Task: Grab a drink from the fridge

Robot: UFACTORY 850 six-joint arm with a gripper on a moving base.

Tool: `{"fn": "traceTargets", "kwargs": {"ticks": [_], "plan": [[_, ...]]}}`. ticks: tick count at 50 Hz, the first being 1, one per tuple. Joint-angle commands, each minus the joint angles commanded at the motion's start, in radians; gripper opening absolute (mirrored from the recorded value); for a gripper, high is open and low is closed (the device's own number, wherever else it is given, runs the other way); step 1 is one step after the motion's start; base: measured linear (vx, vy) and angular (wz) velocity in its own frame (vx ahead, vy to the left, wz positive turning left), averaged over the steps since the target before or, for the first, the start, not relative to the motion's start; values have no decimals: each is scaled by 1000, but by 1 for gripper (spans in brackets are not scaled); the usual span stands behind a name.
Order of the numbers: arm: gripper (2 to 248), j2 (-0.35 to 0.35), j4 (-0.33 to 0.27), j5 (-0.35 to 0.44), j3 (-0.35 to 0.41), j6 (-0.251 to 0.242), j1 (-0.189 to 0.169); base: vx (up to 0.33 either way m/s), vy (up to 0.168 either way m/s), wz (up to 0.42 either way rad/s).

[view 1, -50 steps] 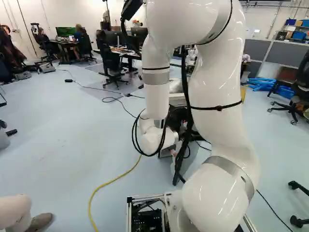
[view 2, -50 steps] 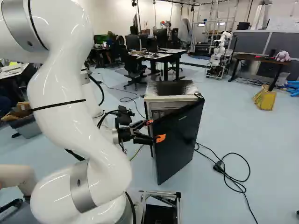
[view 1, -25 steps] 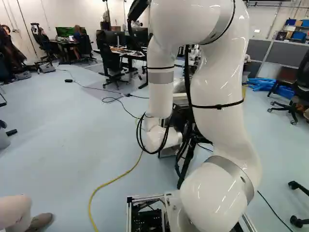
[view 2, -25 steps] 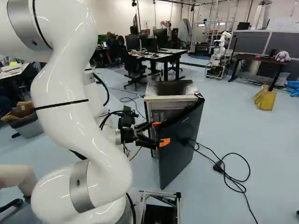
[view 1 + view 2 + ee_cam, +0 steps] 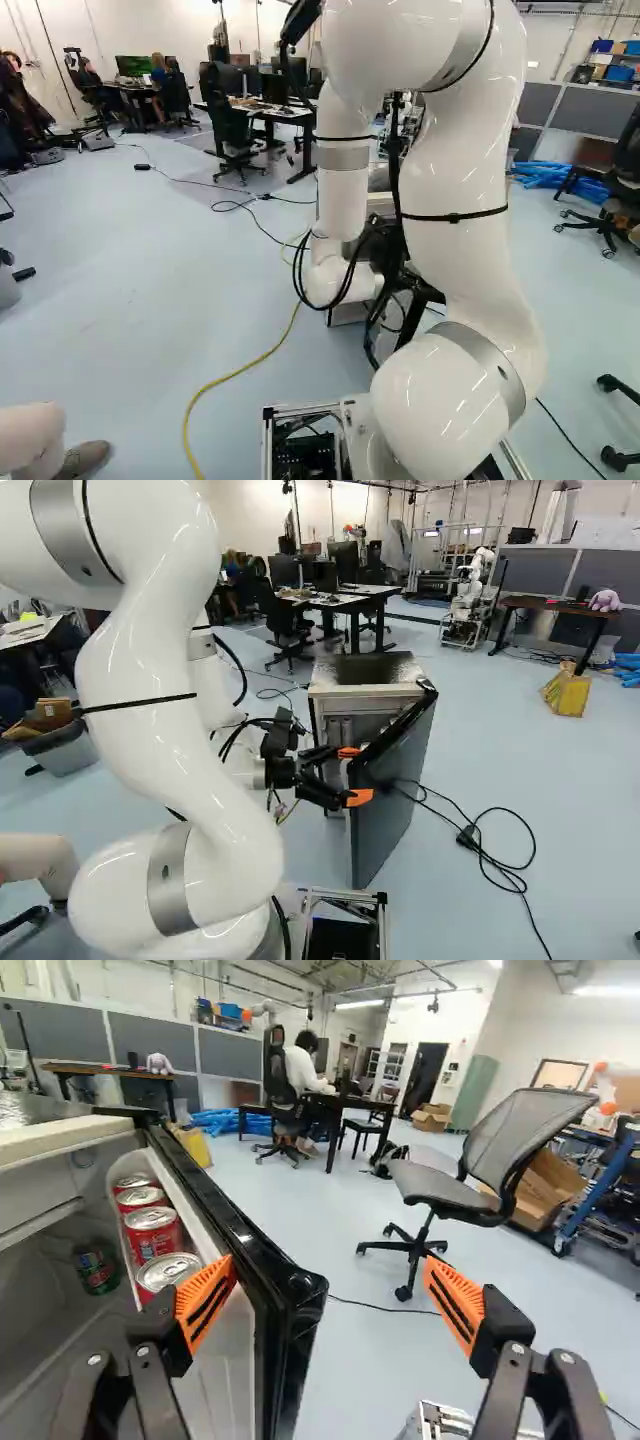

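My end effector (image 5: 330,1285) is spread wide, the open fridge door (image 5: 235,1225) reaching between my fingers. Just beside one finger, inside that door, stand red cans (image 5: 153,1235): probably rigid, slick, modestly heavy if full. I'd pinch one around its upper sidewall, gently, lest thin metal dent.

Base views behind arm (image 5: 150,730), overlapping; wrist near fridge (image 5: 70,1136).

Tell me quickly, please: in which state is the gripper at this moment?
Gripper: open, fingers wide apart, holding nothing; the edge of the fridge door shows between them, not gripped.
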Motion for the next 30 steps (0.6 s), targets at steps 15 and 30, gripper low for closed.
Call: {"fn": "traceTargets", "kwargs": {"ticks": [15, 30], "plan": [[247, -1, 39, 0, -21, 0, -74, 0, 0, 0], [247, -3, 70, 0, -63, 0, -176, 0, 0, 0]]}}
